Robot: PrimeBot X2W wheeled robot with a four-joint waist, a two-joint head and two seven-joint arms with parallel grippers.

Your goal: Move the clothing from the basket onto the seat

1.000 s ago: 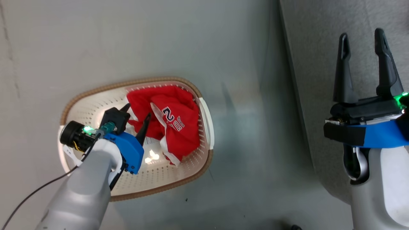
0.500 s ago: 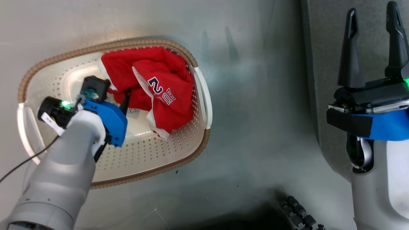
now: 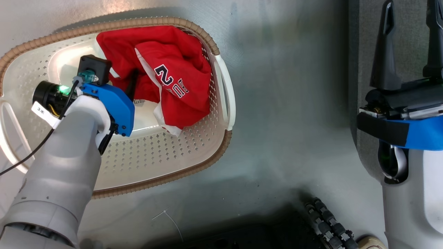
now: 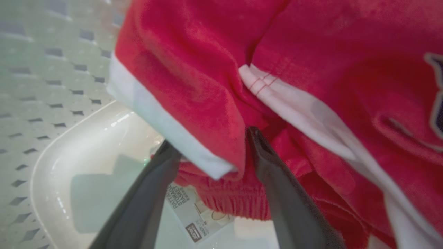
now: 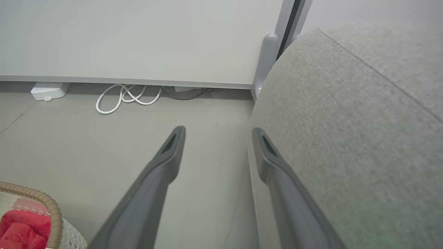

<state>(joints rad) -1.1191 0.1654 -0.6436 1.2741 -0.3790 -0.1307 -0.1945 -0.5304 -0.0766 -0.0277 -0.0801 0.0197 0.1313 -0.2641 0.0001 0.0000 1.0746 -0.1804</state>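
Observation:
The clothing (image 3: 169, 69) is a crumpled red heap with white trim and a printed "2", lying at the far end of the basket (image 3: 166, 176), a cream perforated tub with a brown braided rim. My left gripper (image 4: 209, 145) is inside the basket, open, its two dark fingers either side of a red fold with a white hem. One left finger (image 3: 131, 84) runs under the cloth. My right gripper (image 3: 411, 14) hangs open and empty over the edge of the grey seat (image 3: 367, 52). The right wrist view shows the seat (image 5: 346, 121) beside that gripper (image 5: 218, 133).
A paper label (image 4: 193, 214) lies on the basket's floor. White coiled cable (image 5: 124, 98) and a small white box (image 5: 48, 91) sit by the wall. My dark wheeled base (image 3: 328, 224) is at the bottom, with grey floor between basket and seat.
The head camera has dropped closer, so the basket looks bigger and higher. My left gripper has moved down into the red cloth, which now lies between its fingers. The right gripper stays open.

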